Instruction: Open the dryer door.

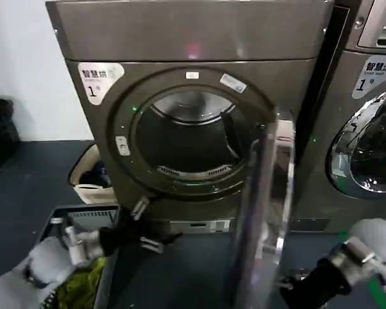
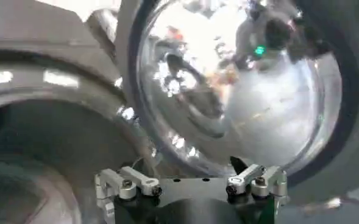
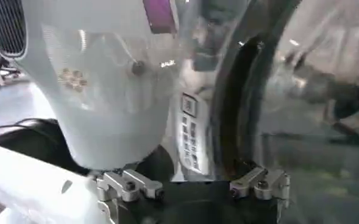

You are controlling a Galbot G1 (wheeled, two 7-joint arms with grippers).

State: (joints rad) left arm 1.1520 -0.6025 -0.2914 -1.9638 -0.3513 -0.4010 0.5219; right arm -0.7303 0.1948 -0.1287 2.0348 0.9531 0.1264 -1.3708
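Note:
The dryer is a big grey-brown machine with a white "1" sticker. Its round opening is uncovered and the drum shows inside. The door stands swung out toward me on the right side, seen edge-on. My left gripper hovers open just below the opening's rim, holding nothing. In the left wrist view the left gripper faces the door's shiny bowl-shaped glass. My right gripper is low, beside the door's bottom edge, open and empty. In the right wrist view the door's dark rim stands close ahead.
A similar machine with a lighter panel stands at the right. A white basket sits at the dryer's left foot. A grey bin holding green cloth lies under my left arm. Dark floor spreads in front.

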